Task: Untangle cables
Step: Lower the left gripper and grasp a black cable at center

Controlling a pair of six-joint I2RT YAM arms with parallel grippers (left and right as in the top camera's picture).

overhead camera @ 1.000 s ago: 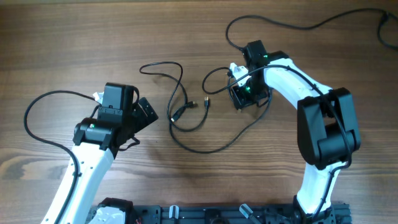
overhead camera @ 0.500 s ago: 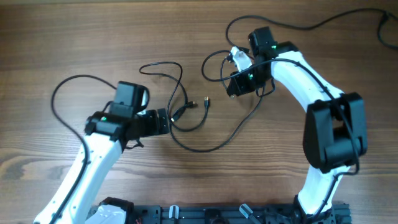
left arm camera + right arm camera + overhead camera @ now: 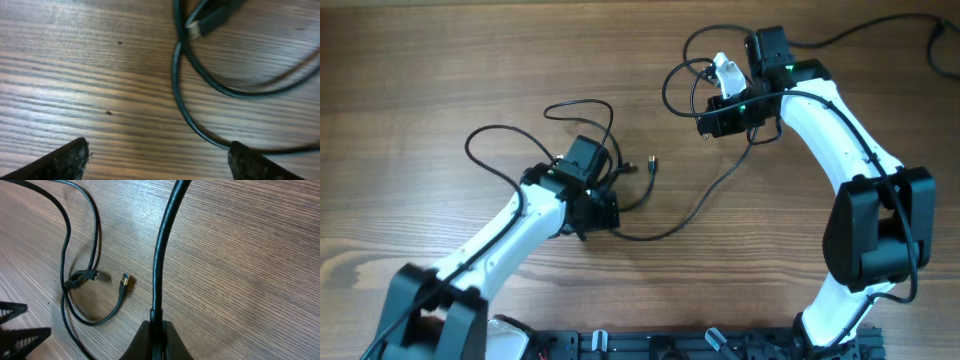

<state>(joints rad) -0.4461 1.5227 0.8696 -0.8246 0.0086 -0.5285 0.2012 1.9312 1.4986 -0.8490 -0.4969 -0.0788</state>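
On the brown wood-grain table [image 3: 440, 60], the thin black cables [image 3: 670, 233] lie in loose overlapping loops around the middle, between the two white-and-black arms. One long strand sweeps from the tangle towards the right side and up to the right gripper [image 3: 715, 118]. Two small plug ends [image 3: 653, 163] rest just beside each other near the centre of the loops. The left gripper [image 3: 598, 208] hangs low over the lower left part of the tangle. In the left wrist view its jaws are spread wide with nothing between them but bare wood, and its dark fingertips [image 3: 70, 159] sit at either lower corner. Just ahead of them a cable curve [image 3: 176, 75] crosses the table beside a silver-tipped plug [image 3: 199, 27]. The right gripper [image 3: 156, 330] is pressed together, pinching one black cable [image 3: 158, 275] that runs straight away from its fingers. Beyond it, a gold-tipped plug [image 3: 126, 281] lies near a knotted crossing of cords [image 3: 75, 280].
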